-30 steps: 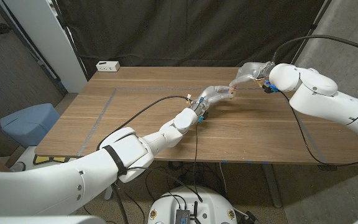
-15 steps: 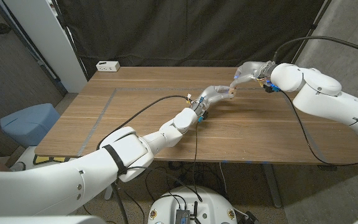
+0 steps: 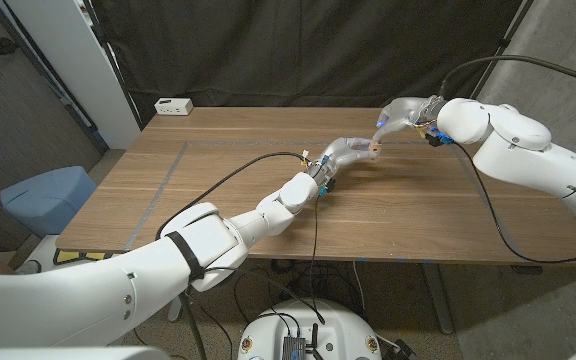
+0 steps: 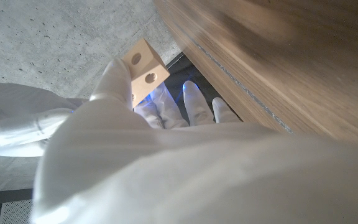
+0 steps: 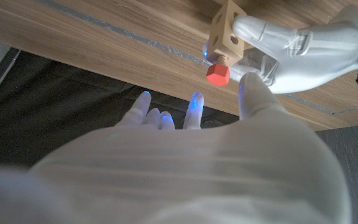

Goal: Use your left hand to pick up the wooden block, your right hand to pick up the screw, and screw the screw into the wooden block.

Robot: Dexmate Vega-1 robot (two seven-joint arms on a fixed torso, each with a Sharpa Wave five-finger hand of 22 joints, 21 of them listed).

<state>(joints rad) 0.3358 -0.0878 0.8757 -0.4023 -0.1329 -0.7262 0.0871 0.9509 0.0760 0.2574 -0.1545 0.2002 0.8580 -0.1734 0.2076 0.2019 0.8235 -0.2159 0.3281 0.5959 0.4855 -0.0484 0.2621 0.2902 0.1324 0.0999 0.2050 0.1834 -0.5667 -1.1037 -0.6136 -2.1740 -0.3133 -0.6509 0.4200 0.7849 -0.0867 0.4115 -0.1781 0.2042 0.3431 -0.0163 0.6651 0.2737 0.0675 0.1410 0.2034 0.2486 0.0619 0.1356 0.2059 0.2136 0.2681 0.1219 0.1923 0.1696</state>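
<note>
My left hand [image 3: 343, 153] is raised over the middle of the table and grips the small wooden block [image 3: 373, 148]. The left wrist view shows the block [image 4: 143, 70] with two round holes, pinched at the fingers [image 4: 114, 78]. A screw with a red head [image 5: 217, 75] sticks in one face of the block [image 5: 225, 30]. My right hand [image 3: 400, 116] hovers just beyond the block with its fingers [image 5: 194, 106] spread. Its thumb [image 5: 248, 87] sits close beside the red head without gripping it.
A white socket box [image 3: 173, 105] lies at the table's far left corner. Grey tape lines [image 3: 168, 172] cross the left half of the wooden table [image 3: 418, 215]. A blue bin [image 3: 46, 197] stands on the floor to the left. A black curtain hangs behind.
My right hand has drawn slightly back from the block, and its arm has shifted a little to the right. My left hand and the block have stayed put.
</note>
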